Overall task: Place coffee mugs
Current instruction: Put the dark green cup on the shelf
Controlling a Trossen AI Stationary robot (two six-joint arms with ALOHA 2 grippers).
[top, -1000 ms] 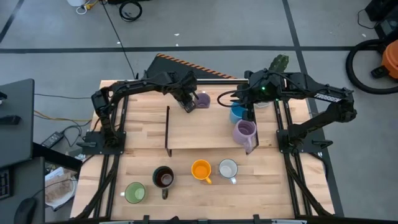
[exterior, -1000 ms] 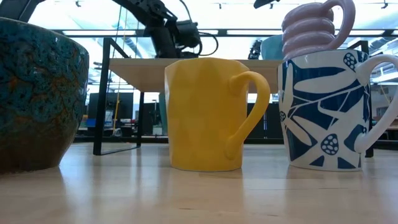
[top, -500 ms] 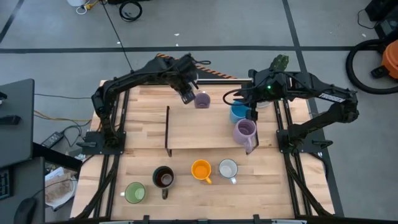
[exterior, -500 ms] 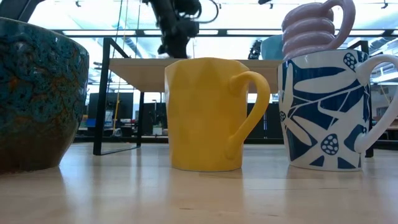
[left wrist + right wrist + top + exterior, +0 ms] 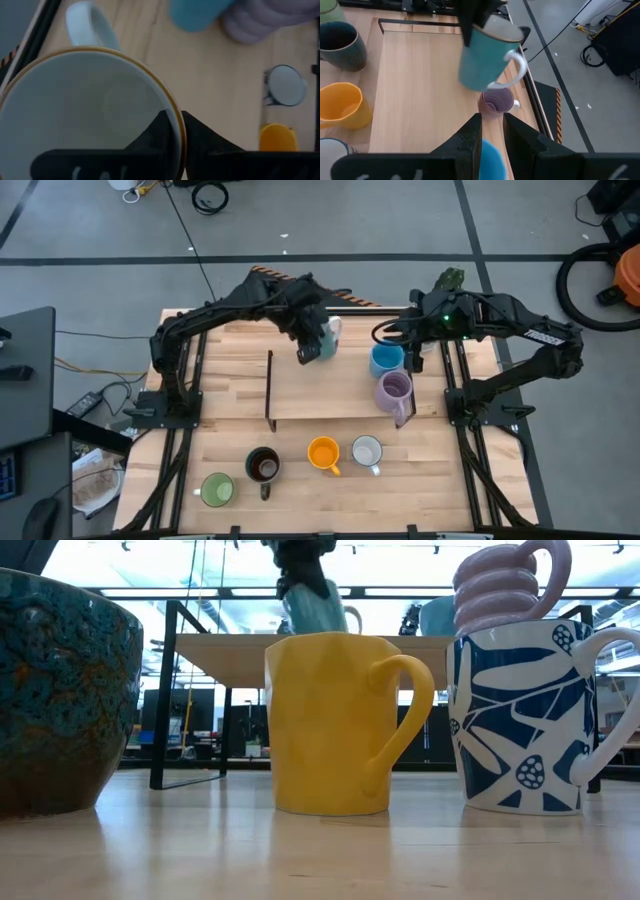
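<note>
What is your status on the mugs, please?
Left claw shut on rim of teal mug, raised over shelf. Right claw by blue mug. Purple mug on shelf close by.

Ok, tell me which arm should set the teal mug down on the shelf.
Left. The left gripper already grips the teal mug by its rim and holds it in the air above the raised shelf. The right gripper hangs by the blue mug and carries nothing.

Glossy ceramic yellow mug (image 5: 330, 725) on smooth wooden table (image 5: 320, 850).
</note>
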